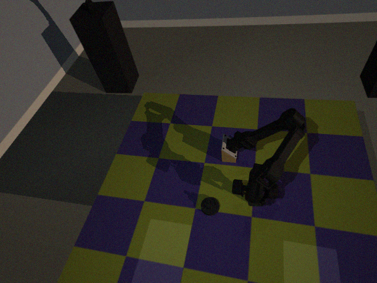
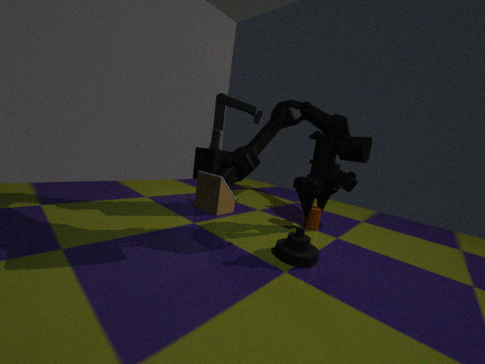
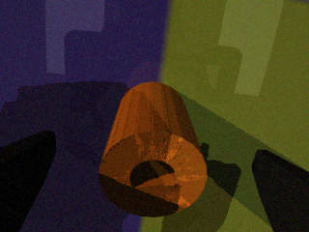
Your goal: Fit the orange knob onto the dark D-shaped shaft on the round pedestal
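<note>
The orange knob (image 2: 313, 220) (image 3: 151, 111) stands upright on the checkered surface, its holed end up; the arm hides it in the top view. The round dark pedestal (image 1: 210, 206) (image 2: 296, 254) stands a short way from it, and its thin shaft (image 2: 299, 231) points up, bare. My gripper (image 2: 314, 212) (image 3: 157, 150) points down over the knob and is open. In the wrist view one finger is on each side of the knob, with gaps between. The flat side of the shaft cannot be made out, and shadow covers part of the knob's hole.
A tan block (image 1: 228, 156) (image 2: 213, 194) with a sloping pale top stands near the arm's base. A tall dark box (image 1: 106, 48) stands beyond the checkered surface, and another dark box (image 1: 370, 76) is at the right edge. A bent grey post (image 2: 220, 117) rises behind the arm.
</note>
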